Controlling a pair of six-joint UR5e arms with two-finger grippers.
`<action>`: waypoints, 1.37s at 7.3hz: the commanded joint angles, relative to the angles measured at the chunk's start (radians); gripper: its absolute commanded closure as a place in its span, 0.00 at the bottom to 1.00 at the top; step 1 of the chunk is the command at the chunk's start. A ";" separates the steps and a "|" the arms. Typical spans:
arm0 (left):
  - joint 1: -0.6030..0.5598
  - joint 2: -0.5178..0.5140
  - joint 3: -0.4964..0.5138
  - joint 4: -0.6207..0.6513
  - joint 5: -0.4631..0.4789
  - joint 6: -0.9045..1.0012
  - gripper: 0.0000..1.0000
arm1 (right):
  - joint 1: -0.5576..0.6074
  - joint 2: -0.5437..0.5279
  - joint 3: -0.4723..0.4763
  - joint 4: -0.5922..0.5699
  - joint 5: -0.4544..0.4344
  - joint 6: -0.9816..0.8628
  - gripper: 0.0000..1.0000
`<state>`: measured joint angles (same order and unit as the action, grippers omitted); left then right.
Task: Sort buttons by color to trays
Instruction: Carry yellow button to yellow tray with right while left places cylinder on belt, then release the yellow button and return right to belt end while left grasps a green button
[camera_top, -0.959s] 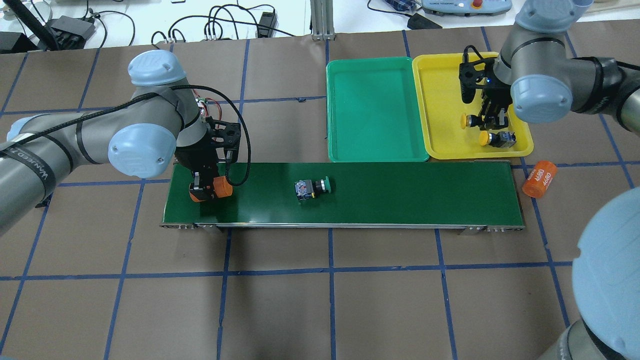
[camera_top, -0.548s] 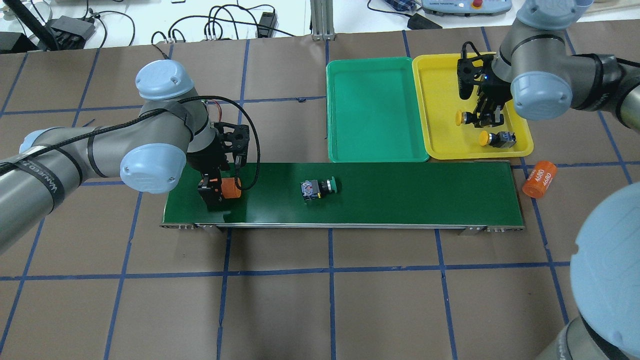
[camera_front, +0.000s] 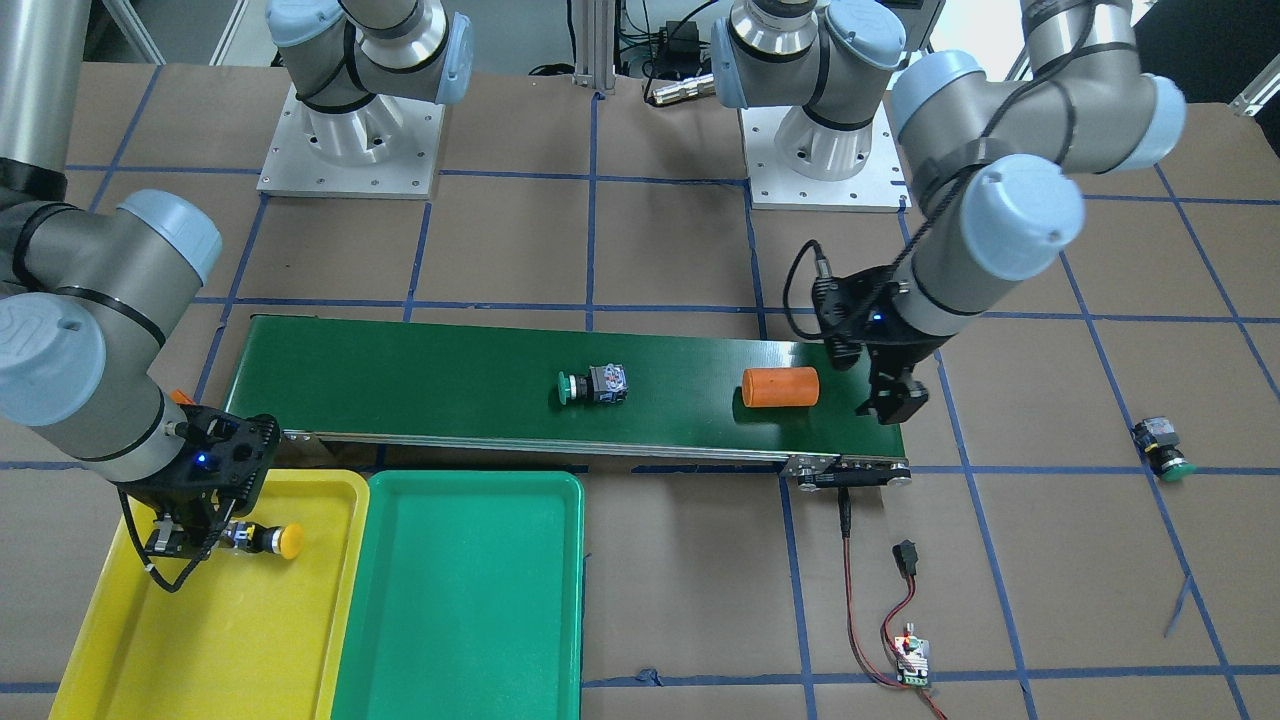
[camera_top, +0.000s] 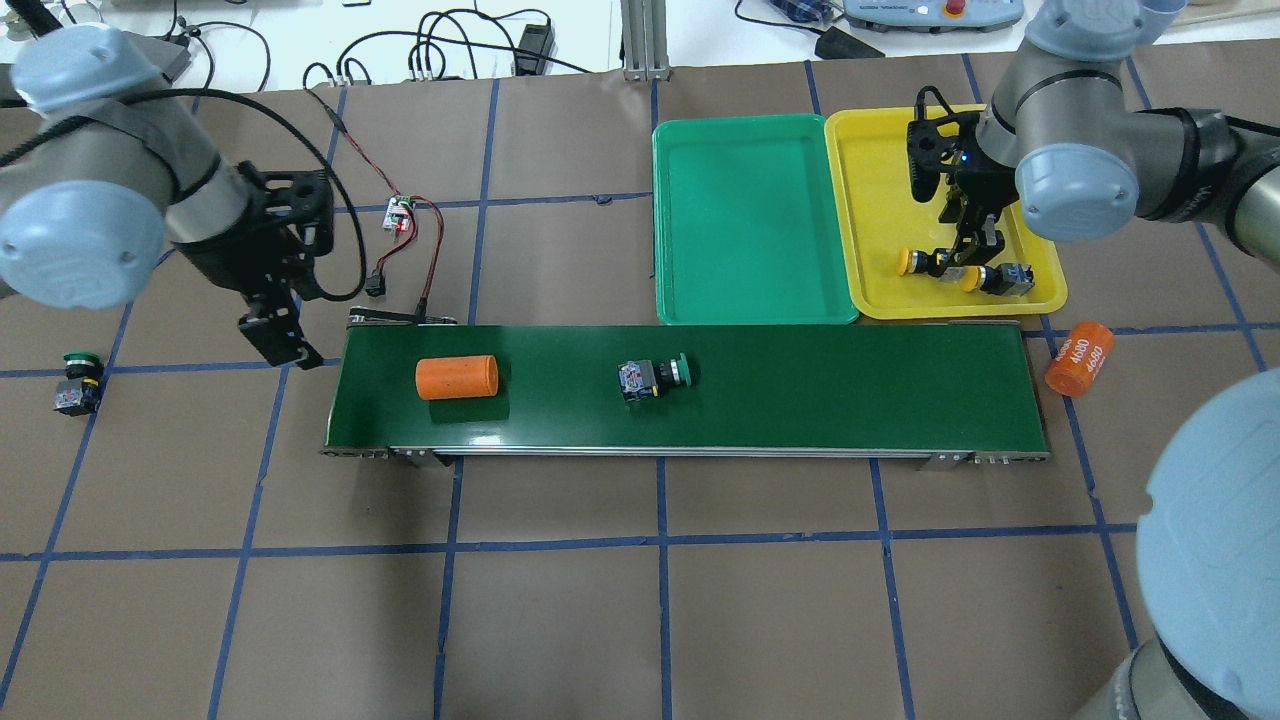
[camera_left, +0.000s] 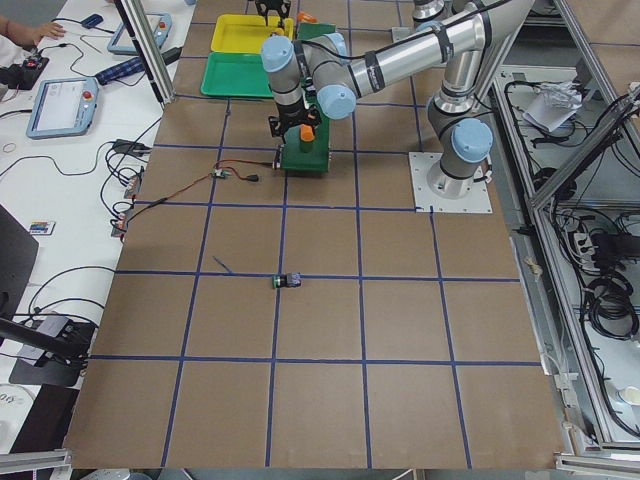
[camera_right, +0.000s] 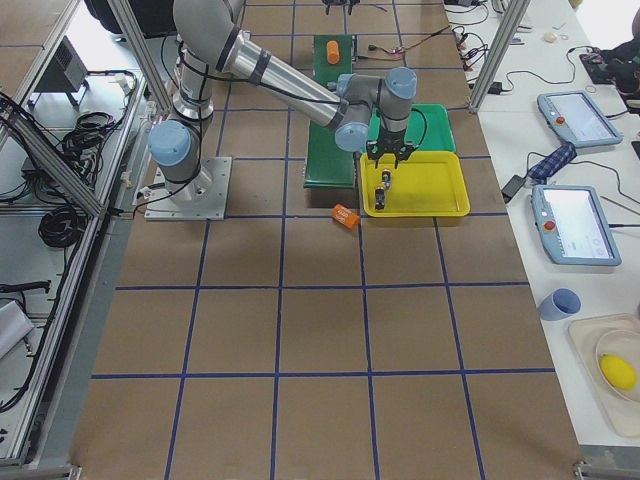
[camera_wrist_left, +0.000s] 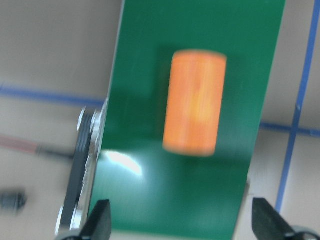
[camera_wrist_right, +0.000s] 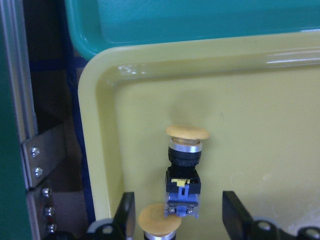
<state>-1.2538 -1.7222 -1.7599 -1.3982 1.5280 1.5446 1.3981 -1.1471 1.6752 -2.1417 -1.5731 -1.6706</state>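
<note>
My right gripper (camera_top: 968, 250) stands open over the yellow tray (camera_top: 880, 180). A yellow button (camera_wrist_right: 184, 150) lies on the tray floor between the spread fingers, and a second yellow button (camera_top: 995, 278) lies beside it. The green tray (camera_top: 745, 200) holds nothing. One green button (camera_top: 650, 378) lies on its side mid-belt. Another green button (camera_top: 78, 382) sits on the table at the far left. My left gripper (camera_top: 285, 345) hangs open just off the belt's left end, apart from everything.
The dark-green conveyor belt (camera_top: 850, 385) runs in front of both trays. An orange cylinder (camera_top: 457, 377) lies on its left part, and another marked 4680 (camera_top: 1080, 357) lies off its right end. A small circuit board (camera_top: 400, 212) with red and black wires sits behind the belt's left end.
My left gripper let go of the orange cylinder and pulled back left off the belt. The green button on the belt drifted right. My right gripper set the yellow button down and opened.
</note>
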 joint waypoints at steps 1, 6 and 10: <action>0.224 -0.037 0.040 -0.025 0.000 0.059 0.00 | 0.005 -0.037 0.008 0.069 -0.002 -0.001 0.31; 0.376 -0.186 0.050 0.216 0.015 -0.042 0.00 | 0.013 -0.360 0.306 0.175 0.007 -0.018 0.06; 0.427 -0.250 0.054 0.240 0.014 -0.229 0.00 | 0.053 -0.365 0.406 0.072 0.039 -0.015 0.00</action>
<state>-0.8362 -1.9576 -1.7064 -1.1617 1.5419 1.3875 1.4324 -1.5144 2.0690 -2.0564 -1.5377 -1.6871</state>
